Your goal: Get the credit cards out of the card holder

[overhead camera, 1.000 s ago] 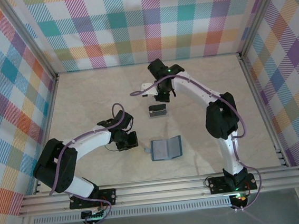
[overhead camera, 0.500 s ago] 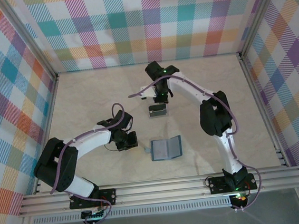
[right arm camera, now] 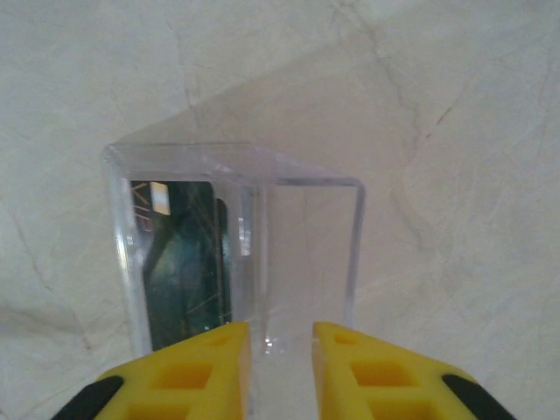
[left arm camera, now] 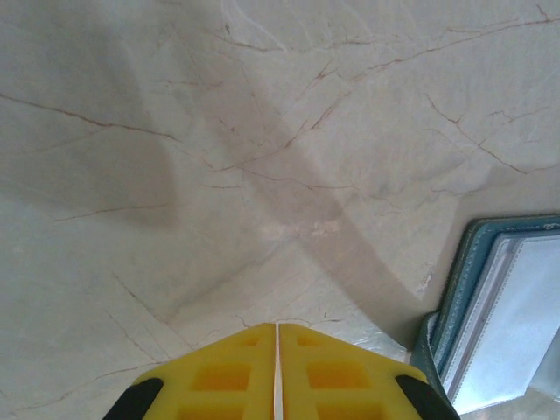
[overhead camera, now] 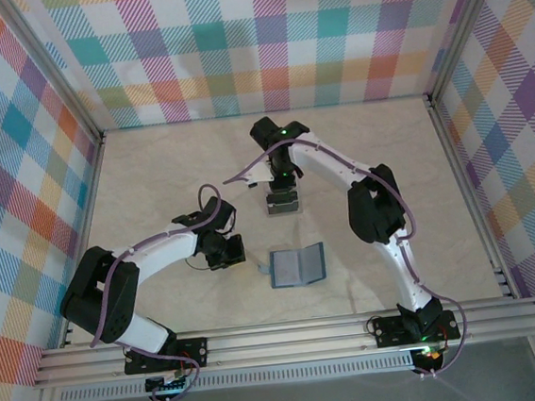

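The teal card holder (overhead camera: 296, 265) lies open on the table, its grey-blue pockets facing up; its edge also shows in the left wrist view (left arm camera: 499, 324). My left gripper (overhead camera: 229, 253) rests just left of it, shut with nothing between its yellow fingers (left arm camera: 276, 325). A dark credit card (right arm camera: 184, 262) lies in the left part of a clear plastic box (right arm camera: 236, 236). My right gripper (right arm camera: 282, 332) hangs over that box (overhead camera: 282, 202), open a little, with nothing in the gap but the box's clear wall.
The marble-patterned table (overhead camera: 153, 192) is walled by checked panels on three sides. A metal rail (overhead camera: 290, 336) runs along the near edge by the arm bases. A cable loops off the right arm (overhead camera: 246, 169).
My right gripper has shifted down and nearer, over the clear box, and its jaws have parted. The left arm and the card holder have stayed put.
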{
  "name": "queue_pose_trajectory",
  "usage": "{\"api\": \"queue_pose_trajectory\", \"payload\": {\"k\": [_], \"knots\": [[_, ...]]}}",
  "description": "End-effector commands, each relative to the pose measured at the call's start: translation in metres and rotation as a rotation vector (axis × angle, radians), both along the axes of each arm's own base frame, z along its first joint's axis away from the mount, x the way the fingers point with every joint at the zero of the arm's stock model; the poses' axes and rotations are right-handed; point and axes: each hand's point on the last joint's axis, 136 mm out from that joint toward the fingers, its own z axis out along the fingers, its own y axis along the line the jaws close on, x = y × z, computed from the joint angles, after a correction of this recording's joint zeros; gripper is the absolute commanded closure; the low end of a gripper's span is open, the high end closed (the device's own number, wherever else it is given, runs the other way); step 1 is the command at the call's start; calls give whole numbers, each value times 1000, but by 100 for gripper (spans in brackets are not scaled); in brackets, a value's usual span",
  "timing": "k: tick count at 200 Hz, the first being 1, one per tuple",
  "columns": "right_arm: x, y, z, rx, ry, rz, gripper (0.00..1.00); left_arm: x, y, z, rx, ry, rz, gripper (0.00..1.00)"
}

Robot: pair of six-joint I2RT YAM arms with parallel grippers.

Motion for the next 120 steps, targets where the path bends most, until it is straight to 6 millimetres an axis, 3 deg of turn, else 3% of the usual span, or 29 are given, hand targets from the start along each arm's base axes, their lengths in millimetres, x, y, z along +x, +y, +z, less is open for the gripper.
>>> {"api": "queue_pose_trajectory", "payload": {"k": [1, 61, 93, 120], "knots": [[19, 7, 12, 10, -92, -9, 72, -1, 4, -1, 2, 13, -4, 90], [44, 15, 38, 92, -239, -64, 69, 0, 6, 1, 6, 10, 0, 90], [36, 13, 29, 94, -209, -87, 69, 0, 5, 2, -2, 10, 6, 90], [23, 11, 36, 132, -188, -107, 64, 0, 5, 5, -1, 5, 4, 90]]}}
